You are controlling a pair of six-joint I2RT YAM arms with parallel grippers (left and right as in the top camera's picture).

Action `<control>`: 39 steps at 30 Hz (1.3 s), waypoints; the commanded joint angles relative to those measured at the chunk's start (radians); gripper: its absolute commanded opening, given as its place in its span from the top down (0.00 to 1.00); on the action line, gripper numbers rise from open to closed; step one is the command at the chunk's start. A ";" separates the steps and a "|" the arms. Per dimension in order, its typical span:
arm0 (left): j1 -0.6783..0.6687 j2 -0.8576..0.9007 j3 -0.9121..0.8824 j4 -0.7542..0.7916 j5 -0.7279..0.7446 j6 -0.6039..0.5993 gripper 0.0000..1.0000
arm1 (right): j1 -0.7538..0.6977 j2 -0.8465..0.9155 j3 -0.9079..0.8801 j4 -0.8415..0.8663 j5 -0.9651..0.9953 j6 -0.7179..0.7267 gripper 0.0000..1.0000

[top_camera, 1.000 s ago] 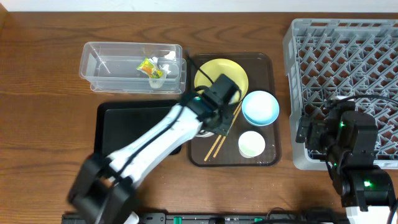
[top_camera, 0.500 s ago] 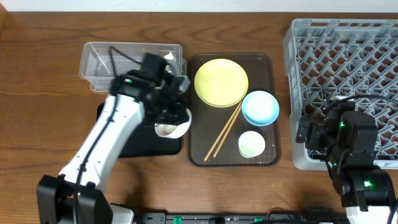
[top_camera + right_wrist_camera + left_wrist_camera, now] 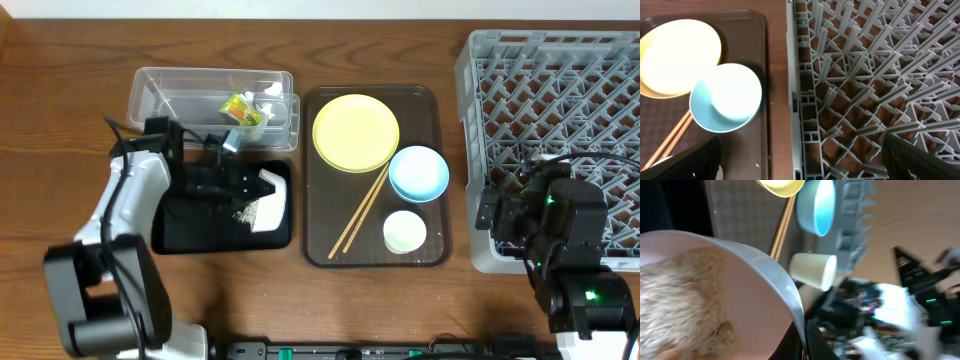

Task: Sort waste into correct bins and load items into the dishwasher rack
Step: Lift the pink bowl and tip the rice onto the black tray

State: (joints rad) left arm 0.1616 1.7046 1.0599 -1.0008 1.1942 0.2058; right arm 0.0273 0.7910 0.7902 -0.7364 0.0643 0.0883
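Observation:
My left gripper [image 3: 243, 186] is shut on the rim of the white/pinkish bowl [image 3: 268, 196], holding it tipped on its side over the black tray [image 3: 190, 232]. A rice clump [image 3: 243, 211] lies on the black tray under it. In the left wrist view the jaws [image 3: 805, 341] pinch the bowl's rim [image 3: 765, 275], with rice [image 3: 675, 290] still inside. The clear tub [image 3: 170, 105] holds the wrapper [image 3: 238, 107] and the white paper scrap [image 3: 262, 112]. The yellow plate [image 3: 355, 132], blue bowl [image 3: 418, 172], cup [image 3: 405, 232] and chopsticks [image 3: 360, 210] lie on the brown tray [image 3: 436, 105]. My right gripper [image 3: 497, 212] is open and empty at the grey rack's [image 3: 550, 90] left edge.
The right wrist view shows the rack lattice [image 3: 865, 75], the blue bowl [image 3: 726, 97] and the yellow plate [image 3: 677, 55], with the open jaws [image 3: 802, 150] over the rack's rim. Bare wooden table lies left of the tub and black tray.
My left arm carried the white/pinkish bowl from the brown tray leftward over the black tray and tipped it on its side; rice now lies on the black tray. The right arm has not moved.

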 commanded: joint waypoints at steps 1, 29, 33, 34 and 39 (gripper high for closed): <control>0.041 0.065 -0.009 -0.016 0.198 0.014 0.94 | 0.006 -0.003 0.018 -0.001 0.006 0.012 0.01; 0.196 0.191 -0.009 -0.016 0.379 -0.705 0.94 | 0.006 -0.003 0.018 -0.016 0.007 0.012 0.01; 0.198 0.191 -0.009 -0.016 0.379 -0.797 0.93 | 0.006 -0.003 0.018 -0.016 0.007 0.011 0.01; 0.197 0.191 -0.009 -0.016 0.379 -0.805 0.93 | 0.006 -0.003 0.018 -0.016 0.007 0.011 0.01; 0.198 0.191 -0.009 -0.015 0.379 -0.806 0.93 | 0.006 -0.003 0.018 -0.016 0.007 0.011 0.01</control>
State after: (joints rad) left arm 0.3527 1.8946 1.0546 -1.0138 1.5467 -0.5560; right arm 0.0273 0.7910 0.7902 -0.7483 0.0643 0.0883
